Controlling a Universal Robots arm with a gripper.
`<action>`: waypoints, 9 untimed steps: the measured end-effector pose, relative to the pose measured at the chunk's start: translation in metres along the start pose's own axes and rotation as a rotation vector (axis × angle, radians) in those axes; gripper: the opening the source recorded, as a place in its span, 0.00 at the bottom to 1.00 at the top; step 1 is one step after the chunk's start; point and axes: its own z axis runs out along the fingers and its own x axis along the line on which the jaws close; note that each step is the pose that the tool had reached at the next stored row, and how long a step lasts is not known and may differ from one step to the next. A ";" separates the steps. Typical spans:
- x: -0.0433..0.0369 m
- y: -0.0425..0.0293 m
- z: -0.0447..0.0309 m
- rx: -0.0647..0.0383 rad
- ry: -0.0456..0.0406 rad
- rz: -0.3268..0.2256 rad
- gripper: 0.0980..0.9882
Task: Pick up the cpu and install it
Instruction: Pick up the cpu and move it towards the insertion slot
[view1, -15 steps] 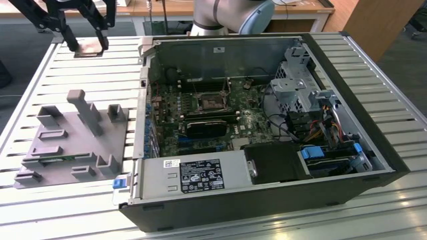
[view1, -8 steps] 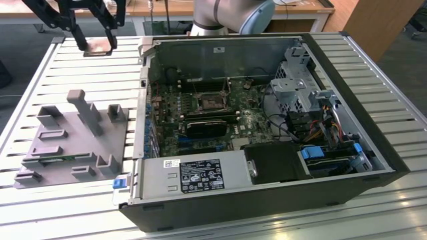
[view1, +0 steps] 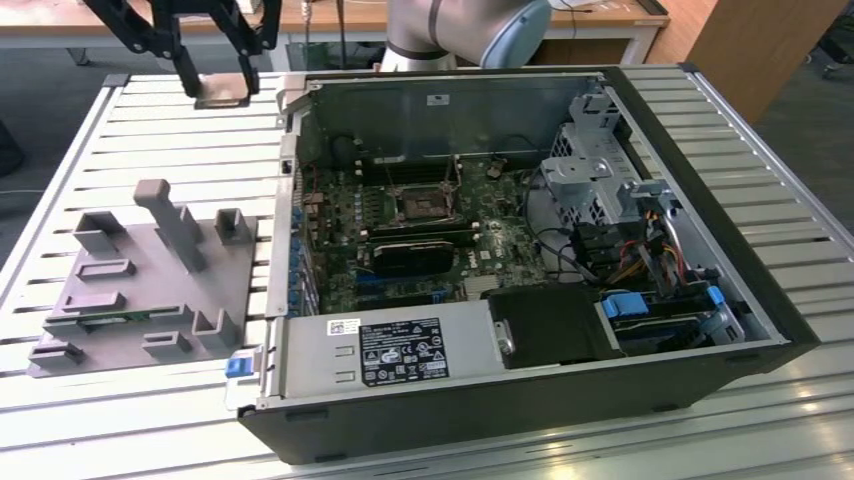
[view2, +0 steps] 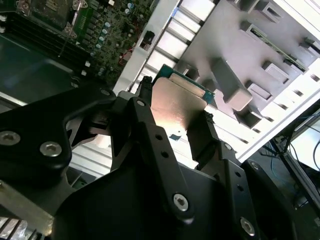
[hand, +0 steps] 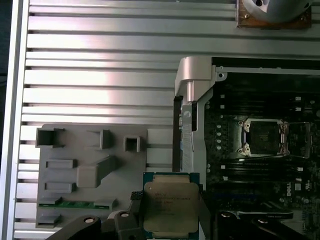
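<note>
Gripper (view1: 218, 83), seen in the exterior view at the far end of the slatted aluminium table (view1: 134, 420), is closed to the width of the cpu (hand: 171, 207). One black finger presses each of two opposite edges, and the silver-grey lid faces the first wrist view. The chip hangs in the air, lifted off the grey fixture tray (view1: 147, 290). It is outside the open computer case (view1: 747, 250), off the exterior view's left of the case wall.

Step in hand, as judged: the pick is done and the carry toward the board is under way; installation is not yet done. The CPU socket (hand: 264, 136) lies well apart from the chip, near the middle of the motherboard (view1: 400, 230). Its dark recess inside the metal frame looks empty.

Seating calls for the chip to be held level and squared to that frame. It must also be lowered without grazing the case wall; the notch orientation cannot be judged.

Containers:
- The case lies on its side with the panel off. It holds the motherboard, a power supply (view1: 387, 350) along its near wall, a drive cage (view1: 594, 160) and a bundle of cables (view1: 654, 240).
- The fixture tray carries upright blocks and shallow slots. One slot holds a thin green-edged strip (hand: 75, 204), whose kind cannot be told.
</note>
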 end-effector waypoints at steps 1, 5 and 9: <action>-0.0024 0.0006 0.0002 0.000 0.0000 0.000 0.49; -0.0114 0.0024 0.0007 0.000 0.0001 0.000 0.49; -0.0201 0.0037 0.0013 0.000 0.0000 0.000 0.49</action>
